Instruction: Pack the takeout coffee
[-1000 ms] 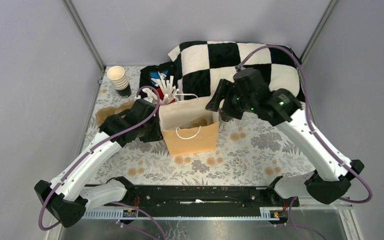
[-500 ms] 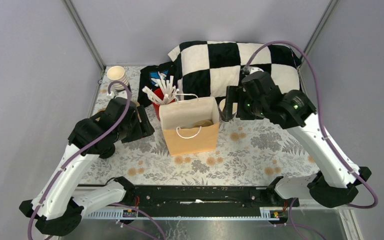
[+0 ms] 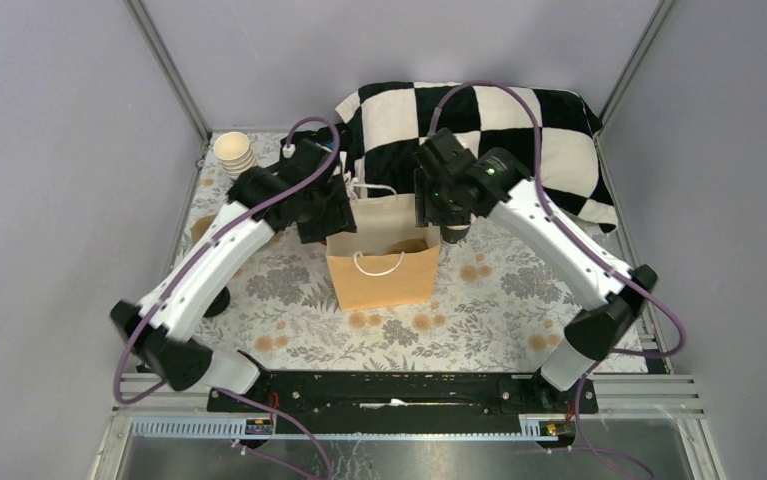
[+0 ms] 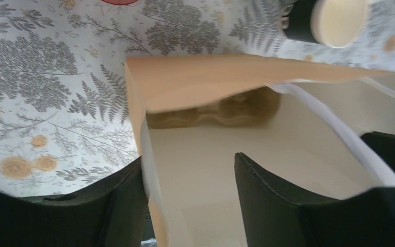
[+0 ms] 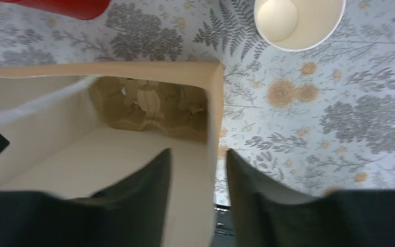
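A paper bag (image 3: 379, 275) stands open on the floral desk (image 3: 499, 300), one side wall between the left fingers (image 4: 288, 206) and the opposite wall between the right fingers (image 5: 133, 200). A brown pulp tray (image 5: 149, 110) lies at its bottom, below both pairs. A red cup (image 5: 56, 6) stands outside the bag beyond the left fingers, a stack of beige cups (image 3: 235, 153) sits left of the left fingers, and a checked cushion (image 3: 569, 140) lies behind both pairs.

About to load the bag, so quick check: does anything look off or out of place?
Nothing is spilled or torn. One oddity: the coffee cup stands open, with no lid, on the table right of the paper bag, and it looks empty inside.
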Controlling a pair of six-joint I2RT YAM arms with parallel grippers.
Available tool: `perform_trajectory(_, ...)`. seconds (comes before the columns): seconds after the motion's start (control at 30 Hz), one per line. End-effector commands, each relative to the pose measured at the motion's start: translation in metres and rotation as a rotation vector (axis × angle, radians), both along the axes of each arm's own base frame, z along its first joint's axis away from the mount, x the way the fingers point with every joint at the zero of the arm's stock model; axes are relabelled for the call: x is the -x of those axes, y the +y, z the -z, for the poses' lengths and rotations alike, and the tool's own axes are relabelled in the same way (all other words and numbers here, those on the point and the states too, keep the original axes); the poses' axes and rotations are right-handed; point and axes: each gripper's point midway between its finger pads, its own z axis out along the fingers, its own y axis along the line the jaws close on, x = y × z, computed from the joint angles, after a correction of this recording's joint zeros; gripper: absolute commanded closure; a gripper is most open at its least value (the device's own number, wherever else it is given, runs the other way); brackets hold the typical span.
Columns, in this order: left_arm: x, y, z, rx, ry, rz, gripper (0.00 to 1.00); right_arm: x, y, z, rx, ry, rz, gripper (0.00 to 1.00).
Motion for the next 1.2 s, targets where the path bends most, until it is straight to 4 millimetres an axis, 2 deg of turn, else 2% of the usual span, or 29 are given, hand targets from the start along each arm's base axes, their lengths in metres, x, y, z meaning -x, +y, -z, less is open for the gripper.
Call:
perform_trajectory(0.0, -0.013, 0.013, -0.011, -0.098, -0.069, 0.007, 0.53, -0.004, -0.007, -0.014, 0.132, -0.079, 0.008, 0.7)
perform_trajectory(0.07, -0.017, 0.014, -0.015, -0.121, -0.077, 0.017, 0.76, -0.004, -0.001, -0.02, 0.124, -0.095, -0.004, 0.85)
perform_trajectory(0.13, -0.02, 0.016, -0.03, -0.127, -0.104, 0.012, 0.93, -0.003, 0.002, -0.031, 0.115, -0.117, -0.008, 0.99)
perform_trajectory(0.17, -0.022, 0.019, -0.041, -0.131, -0.127, 0.001, 0.98, -0.003, 0.003, -0.046, 0.099, -0.136, -0.003, 1.0)
perform_trajectory(0.27, -0.021, 0.028, -0.07, -0.144, -0.166, -0.022, 1.0, -0.001, 0.009, -0.069, 0.041, -0.143, -0.004, 1.0)
perform_trajectory(0.33, -0.018, 0.029, -0.081, -0.132, -0.169, -0.027, 1.0, 0.003, 0.017, -0.076, -0.007, -0.12, -0.01, 1.0)
perform_trajectory(0.37, -0.015, 0.03, -0.08, -0.129, -0.159, -0.025, 1.0, 0.004, 0.022, -0.074, -0.026, -0.104, -0.016, 1.0)
perform_trajectory(0.43, -0.011, 0.034, -0.063, -0.159, -0.122, -0.026, 0.99, 0.004, 0.028, -0.064, -0.036, -0.079, -0.013, 1.0)
perform_trajectory(0.63, -0.012, 0.054, 0.004, -0.172, -0.007, -0.04, 0.9, -0.017, 0.024, -0.002, 0.029, -0.025, -0.005, 1.0)
perform_trajectory(0.67, -0.012, 0.055, 0.006, -0.159, 0.009, -0.037, 0.9, -0.015, 0.026, -0.002, 0.034, -0.007, -0.021, 1.0)
perform_trajectory(0.7, -0.012, 0.054, 0.001, -0.151, 0.01, -0.027, 0.89, -0.015, 0.028, -0.01, 0.046, -0.002, -0.03, 1.0)
perform_trajectory(0.73, -0.013, 0.054, -0.011, -0.145, -0.014, -0.024, 0.84, -0.015, 0.029, -0.023, 0.049, -0.015, -0.039, 0.95)
perform_trajectory(0.8, -0.015, 0.055, -0.034, -0.12, -0.083, -0.031, 0.57, -0.016, 0.032, -0.047, 0.018, -0.062, -0.049, 0.76)
perform_trajectory(0.83, -0.015, 0.057, -0.044, -0.113, -0.116, -0.036, 0.49, -0.018, 0.036, -0.049, -0.001, -0.082, -0.061, 0.68)
perform_trajectory(0.9, -0.011, 0.06, -0.063, -0.093, -0.164, -0.033, 0.4, -0.016, 0.039, -0.049, -0.023, -0.082, -0.081, 0.54)
perform_trajectory(0.97, -0.006, 0.066, -0.084, -0.085, -0.204, -0.047, 0.33, -0.011, 0.041, -0.057, -0.043, -0.072, -0.096, 0.46)
perform_trajectory(1.0, -0.003, 0.07, -0.099, -0.075, -0.241, -0.061, 0.29, -0.009, 0.041, -0.064, -0.053, -0.076, -0.106, 0.42)
perform_trajectory(1.07, 0.004, 0.079, -0.116, -0.068, -0.295, -0.083, 0.22, -0.003, 0.038, -0.082, -0.079, -0.104, -0.138, 0.33)
perform_trajectory(1.17, 0.012, 0.095, -0.127, -0.081, -0.341, -0.132, 0.18, 0.007, 0.026, -0.114, -0.125, -0.191, -0.184, 0.23)
